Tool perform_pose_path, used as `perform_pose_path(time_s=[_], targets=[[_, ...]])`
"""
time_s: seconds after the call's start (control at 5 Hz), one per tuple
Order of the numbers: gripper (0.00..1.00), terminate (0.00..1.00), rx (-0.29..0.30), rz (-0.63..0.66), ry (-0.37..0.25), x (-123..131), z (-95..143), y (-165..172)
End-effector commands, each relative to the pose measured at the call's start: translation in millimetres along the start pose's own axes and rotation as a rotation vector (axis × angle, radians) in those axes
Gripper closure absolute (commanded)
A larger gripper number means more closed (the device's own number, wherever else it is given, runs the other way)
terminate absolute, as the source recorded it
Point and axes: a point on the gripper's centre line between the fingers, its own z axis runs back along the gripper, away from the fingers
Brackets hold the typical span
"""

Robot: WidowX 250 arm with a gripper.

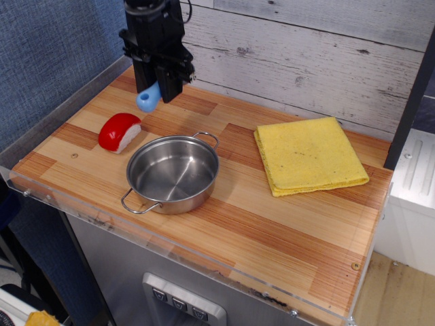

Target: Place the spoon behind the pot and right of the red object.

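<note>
Spoon [149, 99] up in the air, folks, clamped in the black gripper [163, 83], with only its chunky light-blue handle end poking out below and to the left, the hole at its tip facing us. Its grey bowl is hidden inside the gripper body, so nothing to report there. The jaws are closed on the handle, a firm hold by the look of it. It hangs at the far left of the wooden table [272, 224], over the boards just short of the whitewashed plank wall [306, 54].

Right below and a touch nearer sits the red object [119, 132], glossy red dome up, white underside peeking out on its right. It rests on the table, clear of the spoon. Just to its right and nearer us is the pot [173, 174], shiny steel, upright, one wire loop handle pointing toward the far right, the other toward the near left. Red lump and pot sit close but apart.

Further right, well apart from the pot, a folded yellow cloth [309, 156] lies flat. Blue textured wall [47, 61] runs along the left side.
</note>
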Motion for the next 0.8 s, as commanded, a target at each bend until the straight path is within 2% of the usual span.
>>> perform_pose_path(time_s=[0.0, 0.2, 0.4, 0.6], targets=[[1.0, 0.0, -0.023, 0.017, -0.033, 10.2, -21.6, -6.4], [1.0, 0.0, -0.041, 0.013, -0.004, 9.7, -38.9, -13.4], [1.0, 0.0, -0.051, 0.023, -0.003, 11.3, -47.8, -17.1], [0.0, 0.0, -0.031, 0.063, 0.003, 13.3, -41.6, -16.9]])
